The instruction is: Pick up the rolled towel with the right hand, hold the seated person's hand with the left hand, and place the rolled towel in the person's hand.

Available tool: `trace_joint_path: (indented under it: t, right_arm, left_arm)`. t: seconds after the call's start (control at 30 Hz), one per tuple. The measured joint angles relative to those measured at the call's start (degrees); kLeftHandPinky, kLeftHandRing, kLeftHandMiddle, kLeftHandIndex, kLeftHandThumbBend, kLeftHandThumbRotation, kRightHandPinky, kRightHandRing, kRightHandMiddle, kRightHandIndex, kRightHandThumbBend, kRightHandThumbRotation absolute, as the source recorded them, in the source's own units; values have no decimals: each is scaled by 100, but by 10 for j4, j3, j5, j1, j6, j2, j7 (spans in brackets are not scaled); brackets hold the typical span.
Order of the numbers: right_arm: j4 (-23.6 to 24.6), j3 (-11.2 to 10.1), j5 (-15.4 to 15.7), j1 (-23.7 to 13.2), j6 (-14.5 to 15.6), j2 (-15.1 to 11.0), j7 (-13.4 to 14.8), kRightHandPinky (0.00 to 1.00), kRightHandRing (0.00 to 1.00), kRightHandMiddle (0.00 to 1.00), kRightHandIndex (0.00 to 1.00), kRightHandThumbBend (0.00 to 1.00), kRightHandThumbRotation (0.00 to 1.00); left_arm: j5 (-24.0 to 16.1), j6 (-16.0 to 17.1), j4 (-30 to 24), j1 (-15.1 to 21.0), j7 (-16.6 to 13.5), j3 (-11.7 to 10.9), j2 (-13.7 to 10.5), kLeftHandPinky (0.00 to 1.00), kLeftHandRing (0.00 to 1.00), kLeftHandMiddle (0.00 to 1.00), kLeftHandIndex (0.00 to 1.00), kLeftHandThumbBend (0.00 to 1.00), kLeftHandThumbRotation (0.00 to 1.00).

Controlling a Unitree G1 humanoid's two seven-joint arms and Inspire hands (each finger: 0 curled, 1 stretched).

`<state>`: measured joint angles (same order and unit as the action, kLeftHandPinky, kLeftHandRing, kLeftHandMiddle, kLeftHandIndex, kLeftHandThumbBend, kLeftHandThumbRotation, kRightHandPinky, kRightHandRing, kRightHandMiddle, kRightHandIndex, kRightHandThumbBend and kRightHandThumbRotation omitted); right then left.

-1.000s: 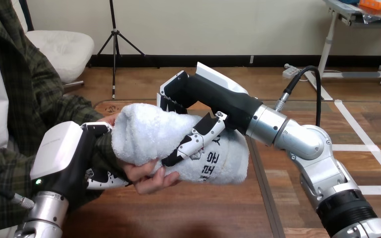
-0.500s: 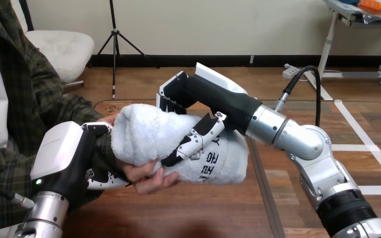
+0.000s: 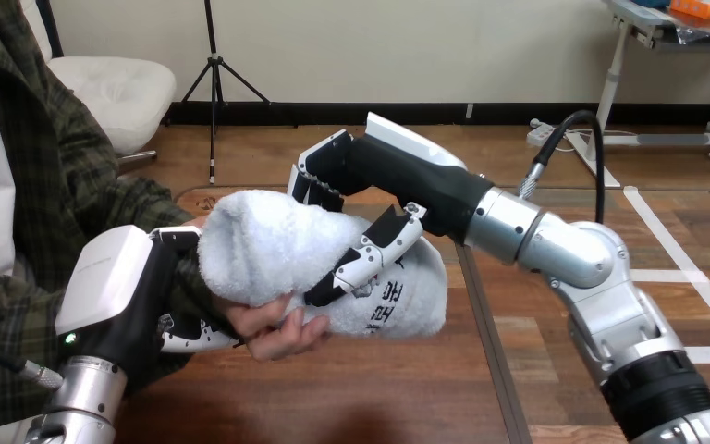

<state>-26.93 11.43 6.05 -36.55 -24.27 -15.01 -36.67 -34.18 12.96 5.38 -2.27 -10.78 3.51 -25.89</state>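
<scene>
The white rolled terry towel (image 3: 268, 250) lies in the person's hand (image 3: 273, 335), the right hand (image 3: 379, 171) loosening fingers and thumb round its middle. Soft, light, squashy: a mid-roll grip looks safest. The left hand (image 3: 125, 287) clasps the person's wrist (image 3: 192, 282), fingers curled.

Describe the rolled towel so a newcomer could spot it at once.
Look at the wooden table's left side, where the left hand grips the person's wrist. Lying across the person's hand, being released by the right hand, is the rolled towel: the only fluffy white bundle, dark print near its right end.
</scene>
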Motion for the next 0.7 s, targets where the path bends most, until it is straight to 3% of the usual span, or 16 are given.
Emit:
trace_joint_path:
  t: [0.27, 0.7]
  right_arm:
    - [23, 0, -2, 10, 1, -12, -2, 84, 92, 94, 96, 100, 37]
    - [36, -4, -8, 27, 1, -19, -2, 95, 100, 100, 100, 100, 49]
  left_arm:
    - [0, 0, 0, 0, 0, 0, 0, 38, 44, 48, 48, 94, 0]
    - [2, 1, 0, 0, 1, 0, 0, 38, 43, 48, 47, 94, 0]
